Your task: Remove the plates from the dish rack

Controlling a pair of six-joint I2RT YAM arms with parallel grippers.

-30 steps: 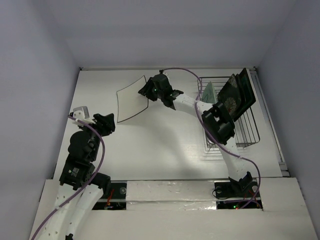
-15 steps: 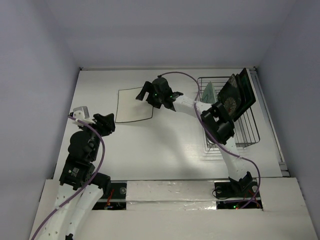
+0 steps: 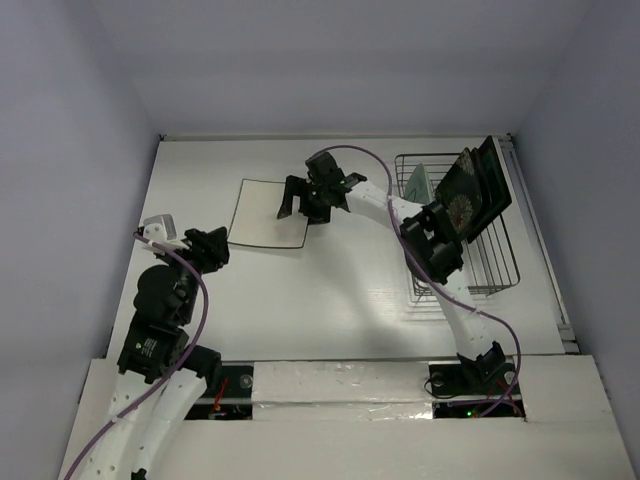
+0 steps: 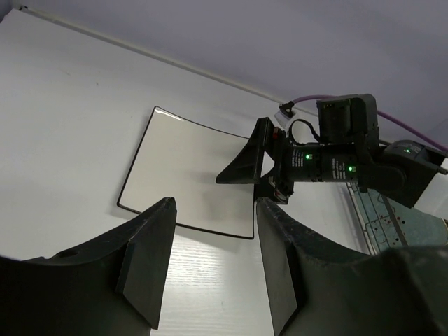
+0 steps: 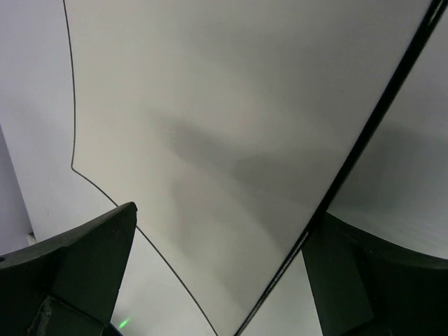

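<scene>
The white square plate (image 3: 262, 213) with a thin dark rim lies flat on the table, left of centre. My right gripper (image 3: 300, 206) hovers open over its right edge; in the right wrist view the plate (image 5: 231, 126) fills the frame and its rim runs between the spread jaws of the gripper (image 5: 217, 269). The dish rack (image 3: 492, 270) stands at the right and holds the mint-green plate (image 3: 417, 183), the black flowered plate (image 3: 462, 202) and a dark-rimmed plate (image 3: 494, 180) on edge. My left gripper (image 3: 207, 246) is open and empty, short of the white plate (image 4: 192, 175).
The right arm (image 3: 440, 250) stretches across the table from the rack side to the plate. White walls close the table at the back and at both sides. In the left wrist view the right gripper's body (image 4: 329, 161) sits just past the plate.
The right gripper lowered the white plate from a tilted hold to flat on the table, then opened and let it go. The left arm has not moved.
</scene>
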